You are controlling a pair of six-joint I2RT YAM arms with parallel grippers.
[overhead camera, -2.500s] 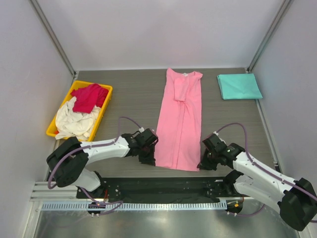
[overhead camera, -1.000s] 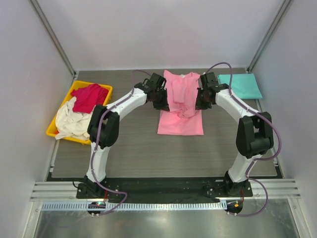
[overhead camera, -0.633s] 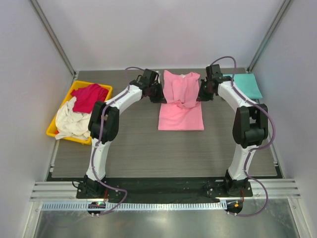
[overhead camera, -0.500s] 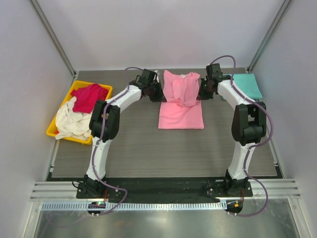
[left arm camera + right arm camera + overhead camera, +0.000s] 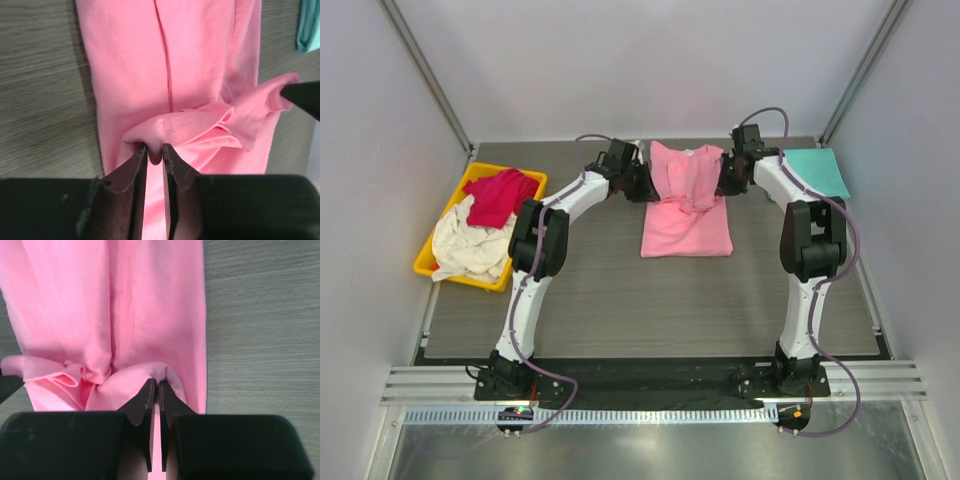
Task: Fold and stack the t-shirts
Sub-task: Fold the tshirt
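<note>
Where pale walls (image 5: 620, 70) rise, the table (image 5: 620, 290) — grained — bears a pink shirt (image 5: 685, 228).

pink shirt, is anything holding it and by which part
Both grippers hold the pink t-shirt: the left gripper pinches a bunched fold at its stitched hem, the right gripper a fold of the same raised edge opposite.

This looks like a robot lab: plain white walls (image 5: 650, 60) box in a grey wood surface (image 5: 620, 290), with a metal rail (image 5: 620, 415) along the bottom.
</note>
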